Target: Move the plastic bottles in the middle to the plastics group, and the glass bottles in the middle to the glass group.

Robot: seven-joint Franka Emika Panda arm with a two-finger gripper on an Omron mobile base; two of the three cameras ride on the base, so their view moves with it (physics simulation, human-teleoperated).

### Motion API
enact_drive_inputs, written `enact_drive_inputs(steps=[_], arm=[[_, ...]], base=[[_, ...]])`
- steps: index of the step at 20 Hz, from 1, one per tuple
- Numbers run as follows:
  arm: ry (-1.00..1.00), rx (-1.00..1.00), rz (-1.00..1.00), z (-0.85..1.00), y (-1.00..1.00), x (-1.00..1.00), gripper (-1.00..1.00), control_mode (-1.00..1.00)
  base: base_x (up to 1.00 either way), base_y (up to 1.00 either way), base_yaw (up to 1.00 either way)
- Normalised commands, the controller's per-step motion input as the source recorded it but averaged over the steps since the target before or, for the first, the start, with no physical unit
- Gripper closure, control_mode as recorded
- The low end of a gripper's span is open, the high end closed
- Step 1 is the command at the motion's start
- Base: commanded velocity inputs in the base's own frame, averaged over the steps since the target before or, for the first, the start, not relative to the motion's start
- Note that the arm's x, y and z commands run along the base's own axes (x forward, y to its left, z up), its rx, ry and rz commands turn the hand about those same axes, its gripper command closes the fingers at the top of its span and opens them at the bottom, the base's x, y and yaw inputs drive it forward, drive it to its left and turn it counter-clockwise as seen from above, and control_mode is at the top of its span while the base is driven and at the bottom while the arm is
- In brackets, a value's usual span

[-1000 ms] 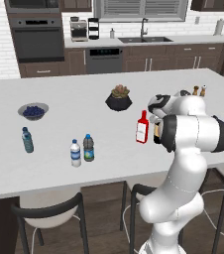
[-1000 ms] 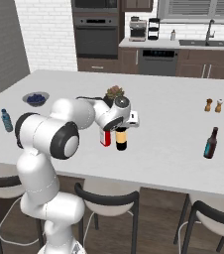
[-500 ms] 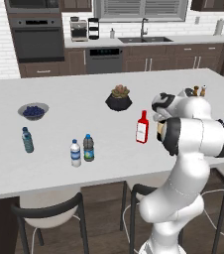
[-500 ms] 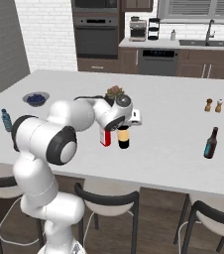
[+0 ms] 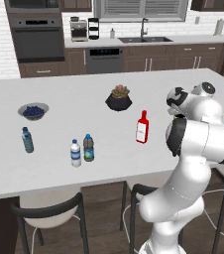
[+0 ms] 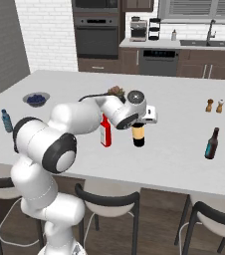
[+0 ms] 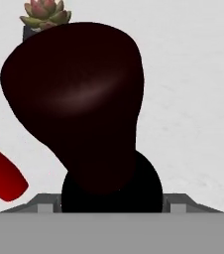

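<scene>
While your jaws grip the brown bottle (image 6: pixel 139 135), it has shifted farther right from the red-capped bottle (image 6: pixel 105 131).

Brown bottle (image 6: pixel 139 135) neck hidden by the hand, red-capped bottle (image 7: pixel 2 173) cut off — left edge, fingertips unseen

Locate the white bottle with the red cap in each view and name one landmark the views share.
Left base view: white bottle with the red cap stands mid-counter, left of the arm.
Right base view: it stands behind the forearm, left of the brown bottle.
Hand view: its red cap shows at lower left.
Shared landmark: the potted succulent.
</scene>
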Motion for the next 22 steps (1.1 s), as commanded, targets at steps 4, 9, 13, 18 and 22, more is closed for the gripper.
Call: enact_drive_inputs(steps=[4, 9, 13, 18, 22], arm=[[0.00, 0.00, -0.12, 0.07, -0.90, 0.00, 1.00, -1.00], [0.00, 0.00, -0.11, 0.00, -0.80, -0.10, 1.00, -1.00], [-0.10, 0.00, -0.03, 0.00, -0.60, -0.50, 1.00, -1.00], [-0.12, -0.01, 0.00, 0.00, -0.39, -0.18, 1.00, -1.00], [-0.08, -0.03, 0.00, 0.00, -0.36, 0.00, 1.00, -1.00]], base=[[0.00, 0.00, 0.00], [0.00, 0.00, 0.00], [0.00, 0.00, 0.00], [0.00, 0.00, 0.00], [0.00, 0.00, 0.00]])
